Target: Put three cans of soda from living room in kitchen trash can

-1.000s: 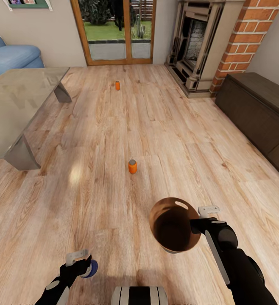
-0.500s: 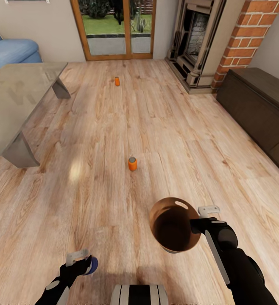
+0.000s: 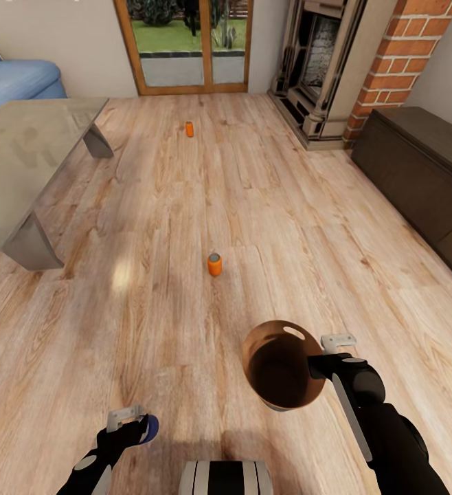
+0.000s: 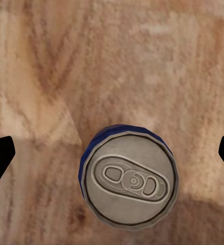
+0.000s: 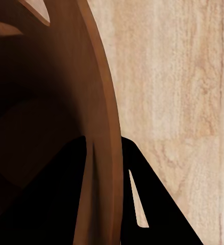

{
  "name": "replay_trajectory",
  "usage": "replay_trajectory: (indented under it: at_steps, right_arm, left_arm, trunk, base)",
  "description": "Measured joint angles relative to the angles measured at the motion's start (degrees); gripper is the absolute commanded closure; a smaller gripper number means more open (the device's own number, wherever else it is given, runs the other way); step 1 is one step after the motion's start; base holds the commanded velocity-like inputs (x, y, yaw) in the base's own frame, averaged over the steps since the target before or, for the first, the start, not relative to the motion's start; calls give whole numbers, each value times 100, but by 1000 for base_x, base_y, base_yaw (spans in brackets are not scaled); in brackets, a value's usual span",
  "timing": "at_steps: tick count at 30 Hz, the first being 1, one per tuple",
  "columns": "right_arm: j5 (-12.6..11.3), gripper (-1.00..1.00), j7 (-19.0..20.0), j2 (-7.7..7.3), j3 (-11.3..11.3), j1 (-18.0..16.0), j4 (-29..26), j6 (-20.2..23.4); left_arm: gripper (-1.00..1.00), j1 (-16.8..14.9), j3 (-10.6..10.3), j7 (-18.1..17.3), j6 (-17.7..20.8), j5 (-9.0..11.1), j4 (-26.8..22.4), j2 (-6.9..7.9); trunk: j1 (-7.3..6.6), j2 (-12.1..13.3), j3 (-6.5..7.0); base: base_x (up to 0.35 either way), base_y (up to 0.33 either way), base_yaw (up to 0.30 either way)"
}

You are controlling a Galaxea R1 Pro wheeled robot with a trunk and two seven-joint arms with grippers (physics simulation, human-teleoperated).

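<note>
Right gripper (image 3: pixel 325 361) is clamped on the rim of the bin (image 3: pixel 284 375). One finger is inside the wall and one outside, and the bin hangs tilted with its mouth facing up toward the head camera. Left gripper (image 3: pixel 133 423) is spread wide. A blue-sided can (image 4: pixel 129 176) with a grey top sits between its fingertips, but they stand clear of it, so nothing is gripped.

Risks:
- The bin is held by a thin rim pinch, so it could swing or slip when the base drives or the arm moves.
- The tilt could let a dropped can roll back out.
- If the left gripper closes off-centre it could knock the blue-sided can over and set it rolling on the floor (image 3: pixel 288 227).
- That can is blue, not orange, so I can't tell if it's one of the three.

Around:
- The near orange can (image 3: pixel 214 264) stands upright on open floor ahead.
- The far orange can (image 3: pixel 189 128) is well beyond it, near the glass doors (image 3: pixel 185 41).
- The path to both looks open.
- The glass surface (image 3: pixel 27 158) and sofa (image 3: pixel 16 79) crowd the left side.
- The fireplace (image 3: pixel 322 62) and dark cabinet (image 3: pixel 418 172) crowd the right.
- The hanging bin could clip either side on a wide turn.
</note>
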Motion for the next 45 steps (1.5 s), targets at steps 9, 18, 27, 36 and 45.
replay_trajectory:
  at_steps: [9, 18, 27, 36, 45]
  right_arm:
    - [20, 100, 0, 0, -1, 1, 0, 1]
    - [49, 100, 0, 0, -1, 1, 0, 3]
    - [12, 100, 0, 0, 0, 1, 0, 1]
    - [4, 100, 0, 0, -1, 1, 1, 0]
    - [-4, 100, 0, 0, 1, 2, 1, 0]
  left_arm:
    - [-100, 0, -9, -4, 3, 0, 1, 0]
    - [-100, 0, -9, -8, -4, 0, -1, 0]
    - [-100, 0, -9, -9, -7, -1, -1, 0]
    - [-100, 0, -9, -9, -7, 0, -1, 0]
    - [-100, 0, -9, -9, -7, 0, -1, 0]
  trunk:
    - [0, 0, 0]
    - [0, 0, -1]
    - [0, 0, -1]
    - [153, -279, -126]
    - [197, -359, -162]
  base:
    - [-28, -31, 0]
    - [-4, -58, 0]
    - [0, -4, 0]
    - [0, 0, 0]
    - [0, 0, 0]
